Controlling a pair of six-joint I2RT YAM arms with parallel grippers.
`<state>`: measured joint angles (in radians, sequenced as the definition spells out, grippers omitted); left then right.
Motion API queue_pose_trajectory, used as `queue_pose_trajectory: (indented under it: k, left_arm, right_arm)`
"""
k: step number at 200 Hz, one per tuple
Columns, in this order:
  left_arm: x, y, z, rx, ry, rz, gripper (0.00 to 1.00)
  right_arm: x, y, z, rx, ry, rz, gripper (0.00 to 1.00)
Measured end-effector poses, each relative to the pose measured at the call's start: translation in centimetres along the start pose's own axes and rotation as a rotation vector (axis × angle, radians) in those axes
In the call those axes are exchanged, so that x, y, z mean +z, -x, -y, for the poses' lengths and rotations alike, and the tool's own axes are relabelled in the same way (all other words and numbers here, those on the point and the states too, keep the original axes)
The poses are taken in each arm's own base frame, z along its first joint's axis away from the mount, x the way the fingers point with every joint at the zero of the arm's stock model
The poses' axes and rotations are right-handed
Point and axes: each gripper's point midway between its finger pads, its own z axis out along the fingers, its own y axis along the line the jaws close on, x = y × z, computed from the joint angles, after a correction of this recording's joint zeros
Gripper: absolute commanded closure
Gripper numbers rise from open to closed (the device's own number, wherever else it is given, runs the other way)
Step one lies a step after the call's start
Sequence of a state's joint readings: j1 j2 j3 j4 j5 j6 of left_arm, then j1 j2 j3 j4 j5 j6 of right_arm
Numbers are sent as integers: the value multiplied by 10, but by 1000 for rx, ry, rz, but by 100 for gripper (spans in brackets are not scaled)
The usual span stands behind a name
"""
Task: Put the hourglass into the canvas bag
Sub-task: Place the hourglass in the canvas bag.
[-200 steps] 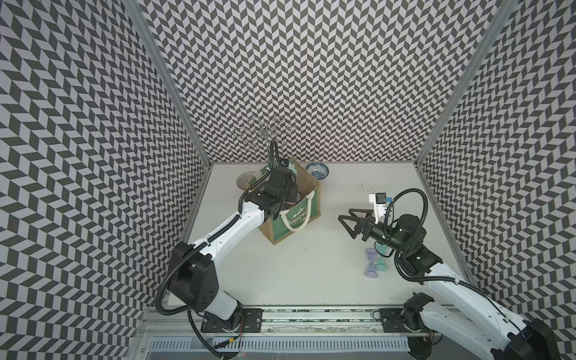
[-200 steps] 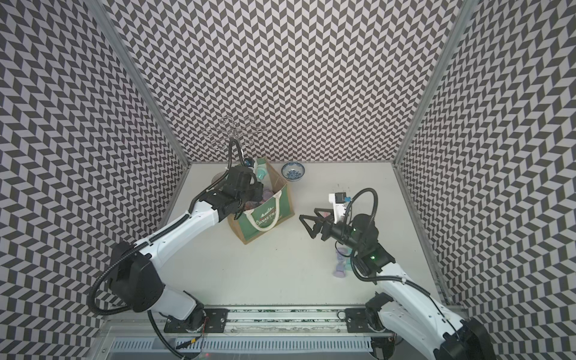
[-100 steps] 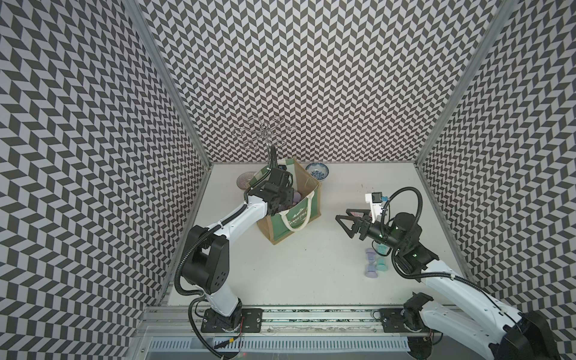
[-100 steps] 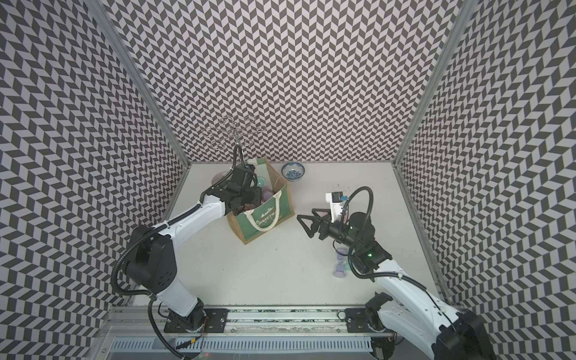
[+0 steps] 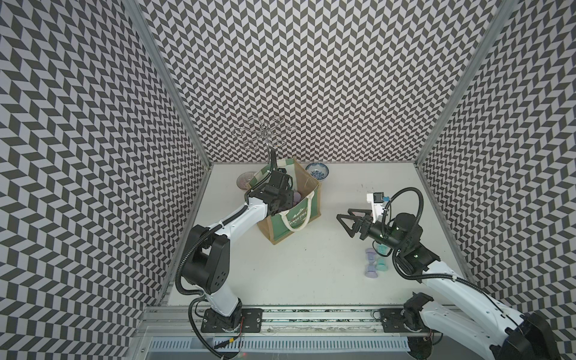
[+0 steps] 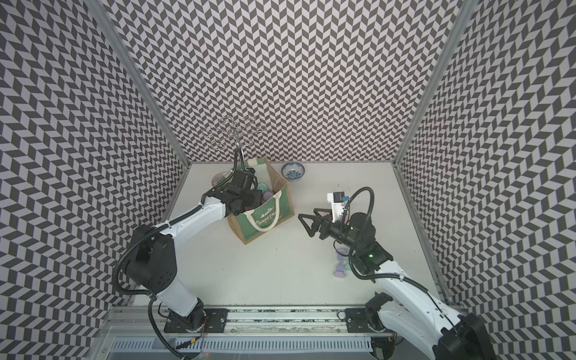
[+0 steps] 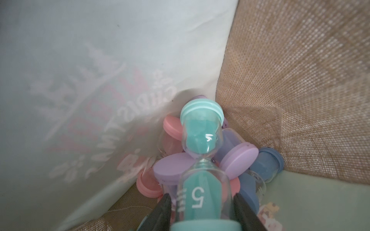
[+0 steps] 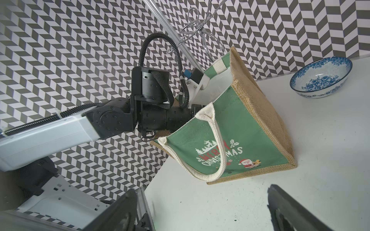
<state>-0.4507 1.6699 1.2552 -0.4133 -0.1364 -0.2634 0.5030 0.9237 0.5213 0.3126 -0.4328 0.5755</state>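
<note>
Hourglass (image 7: 202,180), teal, marked "5", inside canvas bag (image 8: 240,124) ("MERRY CHRISTMAS")

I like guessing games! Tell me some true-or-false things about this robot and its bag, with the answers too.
1. The left gripper is inside the bag. True.
2. The bag is blue. False: it is green and tan.
3. A pink hourglass lies in the bag. True.
4. The right gripper holds an hourglass. False: it is open and empty.
5. No hourglass lies on the table. False: a purple hourglass lies there.
</note>
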Motion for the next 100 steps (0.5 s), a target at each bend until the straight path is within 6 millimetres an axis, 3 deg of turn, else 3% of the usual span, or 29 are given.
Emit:
queue_pose_trajectory:
  k: [57,100]
  left_arm:
    - [-6,4,2,-12,-14,13,36]
    - [-35,24,4,-38,-42,88,31]
  right_arm:
    - [-5,5,0,-11,-19,23,1]
    - [-7,9,-1,-14,-23,40,1]
